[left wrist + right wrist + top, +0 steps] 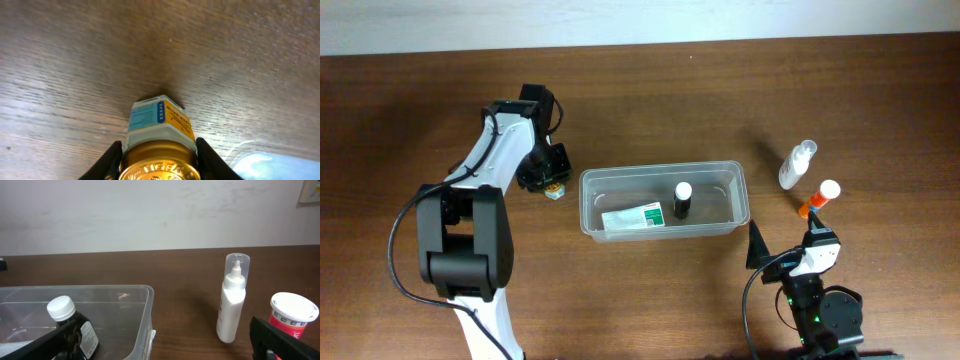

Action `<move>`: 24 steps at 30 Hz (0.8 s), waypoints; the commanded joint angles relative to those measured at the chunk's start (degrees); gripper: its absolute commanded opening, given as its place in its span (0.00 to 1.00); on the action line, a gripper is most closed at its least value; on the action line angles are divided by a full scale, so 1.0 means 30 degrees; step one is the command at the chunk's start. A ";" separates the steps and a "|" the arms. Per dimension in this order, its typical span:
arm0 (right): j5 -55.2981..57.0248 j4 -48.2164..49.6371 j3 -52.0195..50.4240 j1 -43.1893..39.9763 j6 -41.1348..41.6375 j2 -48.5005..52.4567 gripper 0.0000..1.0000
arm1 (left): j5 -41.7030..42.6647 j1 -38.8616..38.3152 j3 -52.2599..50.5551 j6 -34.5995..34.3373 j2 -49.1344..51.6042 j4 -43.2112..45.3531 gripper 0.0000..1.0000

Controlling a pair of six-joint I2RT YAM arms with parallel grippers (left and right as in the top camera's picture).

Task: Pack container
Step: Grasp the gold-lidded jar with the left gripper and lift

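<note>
Fingers (111, 161) of the left claw (160, 162) pressed against either side of the gold lid of a small jar (159, 120), which stood on the dark wooden tabletop (420, 100). The jar carried a blue and orange label. From overhead, this claw (552, 185) and its jar sat just beside the left end of the container (660, 170), apart from its wall. A corner of that tub (265, 167) showed at the lower right of the left wrist view.

The container lay lengthwise near the middle of the tabletop. Inside it stood a dark bottle (682, 200) with a white cap, and a flat box (632, 217), white and green, lay beside it towards the left.

The right claw (165, 330) hung wide open with nothing in it, near the tub's right end (145, 310). Beyond it, outside the tub, stood a spray bottle (232, 300) and a red bottle (292, 312) with a white cap, close together.
</note>
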 commanded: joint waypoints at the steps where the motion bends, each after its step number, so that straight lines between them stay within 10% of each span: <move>1: -0.0029 -0.0102 -0.0087 -0.0138 -0.0073 -0.0146 0.98 | -0.0576 0.0240 0.1421 0.0940 -0.0284 -0.0750 0.30; 24: -0.0029 -0.0102 -0.0087 -0.0138 -0.0073 -0.0146 0.98 | -0.0561 -0.4721 0.5880 0.1100 -0.7133 -0.6069 0.30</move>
